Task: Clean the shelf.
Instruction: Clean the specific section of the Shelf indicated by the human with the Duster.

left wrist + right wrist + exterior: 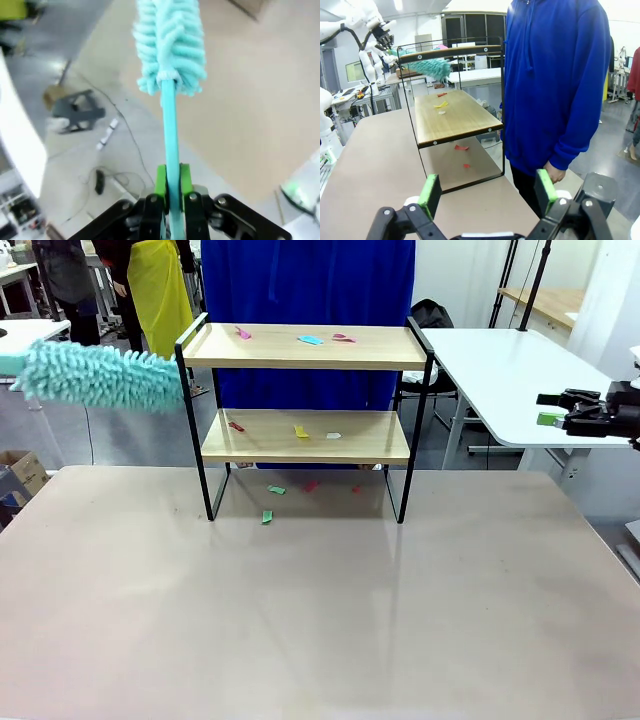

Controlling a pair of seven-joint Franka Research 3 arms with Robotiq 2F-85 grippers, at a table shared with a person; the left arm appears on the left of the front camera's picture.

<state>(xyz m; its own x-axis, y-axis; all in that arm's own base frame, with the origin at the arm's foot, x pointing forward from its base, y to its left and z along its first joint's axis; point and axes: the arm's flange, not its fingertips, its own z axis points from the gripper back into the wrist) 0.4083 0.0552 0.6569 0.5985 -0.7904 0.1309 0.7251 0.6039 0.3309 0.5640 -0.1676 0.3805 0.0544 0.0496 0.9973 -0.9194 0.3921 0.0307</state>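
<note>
The shelf [380, 348] stood at the far middle of the counter [320, 620], with coloured scraps [311, 340] on both boards and beneath it. The left hand [172, 185] was clamped on the handle of a teal duster [95, 375], its fluffy head by the top board's left end. The right hand [488, 192] hovered off to the right, fingers spread wide.

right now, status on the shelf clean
Left gripper shut on duster, beside shelf. Right gripper open, empty. Scraps on both boards; person behind shelf.
</note>
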